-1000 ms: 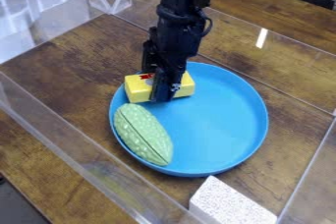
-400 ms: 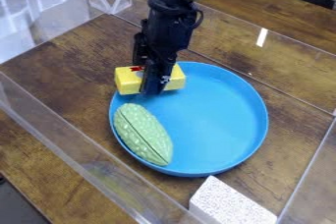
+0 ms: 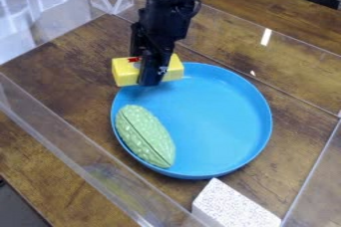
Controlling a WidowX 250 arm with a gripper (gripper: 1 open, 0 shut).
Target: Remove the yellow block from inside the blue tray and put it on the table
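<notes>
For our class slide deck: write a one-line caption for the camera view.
Tool shut on the yellow block, carrying it over the blue tray's rim toward the table.

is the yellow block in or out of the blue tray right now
Partly out: the yellow block, shut in the gripper, straddles the blue tray rim.

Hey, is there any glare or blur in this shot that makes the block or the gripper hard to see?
In the camera view, a bright glare streak sits on the glossy table, well away from the action. The yellow block and blue tray are evenly lit and reasonably sharp. The dark gripper hides its jaws, and the acrylic walls add faint reflections.
</notes>
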